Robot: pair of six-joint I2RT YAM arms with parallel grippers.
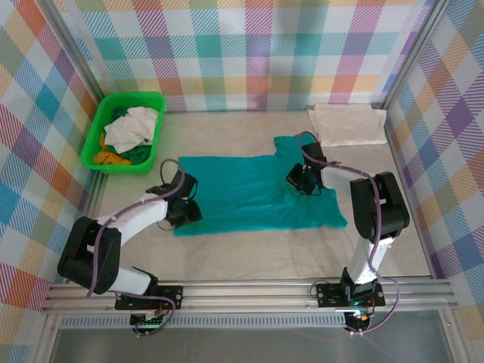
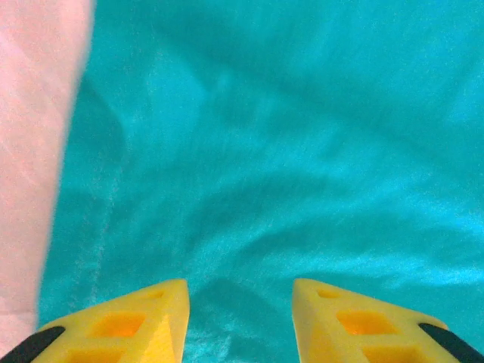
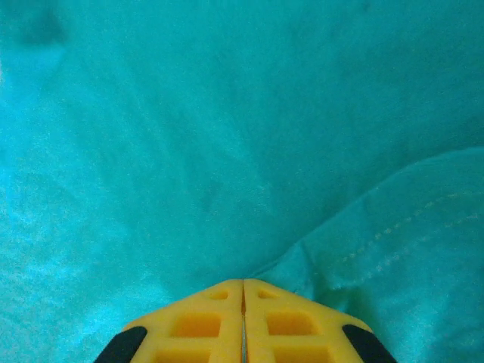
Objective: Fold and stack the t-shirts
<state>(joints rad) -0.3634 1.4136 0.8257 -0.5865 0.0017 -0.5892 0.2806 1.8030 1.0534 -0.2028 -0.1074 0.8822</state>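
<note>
Table (image 1: 227, 249): one spread t-shirt (image 1: 249, 193) lies flat at the centre, its length running left to right.

The basket (image 1: 97, 128) stands at the far left corner, behind and left of the spread t-shirt and apart from it. Crumpled t-shirts (image 1: 130, 130) lie heaped in the basket.

A folded t-shirt (image 1: 348, 125) lies at the far right corner, behind and right of the spread t-shirt, near its far sleeve.

The left gripper (image 1: 187, 210) sits over the spread t-shirt's left edge. The right gripper (image 1: 296, 181) sits on its right part, just before the far sleeve.
</note>
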